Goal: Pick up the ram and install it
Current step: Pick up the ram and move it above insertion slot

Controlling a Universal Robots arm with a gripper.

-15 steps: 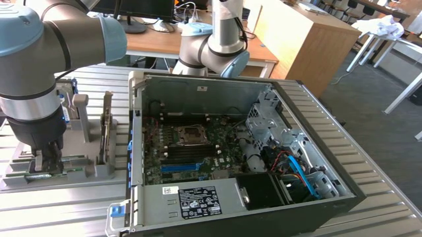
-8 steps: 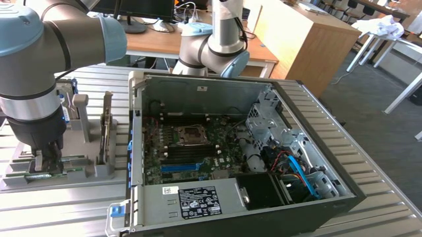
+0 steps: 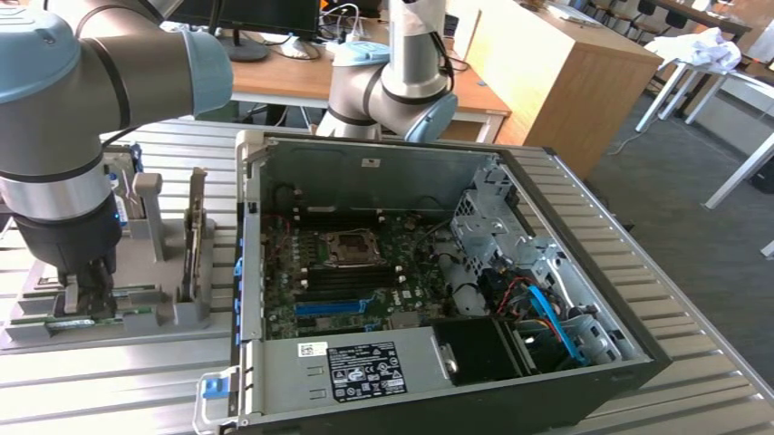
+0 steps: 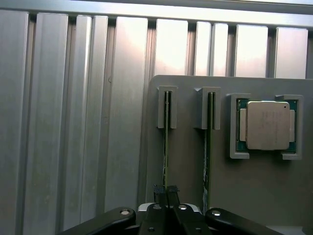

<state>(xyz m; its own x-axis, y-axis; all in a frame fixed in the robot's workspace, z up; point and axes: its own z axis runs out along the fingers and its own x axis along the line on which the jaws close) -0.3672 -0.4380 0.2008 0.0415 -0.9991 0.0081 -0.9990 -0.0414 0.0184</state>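
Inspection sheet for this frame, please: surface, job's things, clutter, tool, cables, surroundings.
Surface: ribbed metal table carrying a grey holder and an open computer case.
Job's things: ram on edge in a holder slot; motherboard exposed in the case.
Clutter: second stick in the neighbouring slot; processor chip in its pocket.
Grippers: tool shut on the ram, low over the holder.
Cables: blue cable inside the case.
Surroundings: desk, monitor, wooden cabinet.

Ram (image 4: pixel 166 137) dark green, its label probably white, hard to tell. Holder (image 4: pixel 186 161) plain grey. Processor chip (image 4: pixel 267 125) silver on a green board. Table (image 4: pixel 73 122) ribbed silver. Gripper (image 4: pixel 166 189) black. Motherboard (image 3: pixel 351 272) green with a blue slot.
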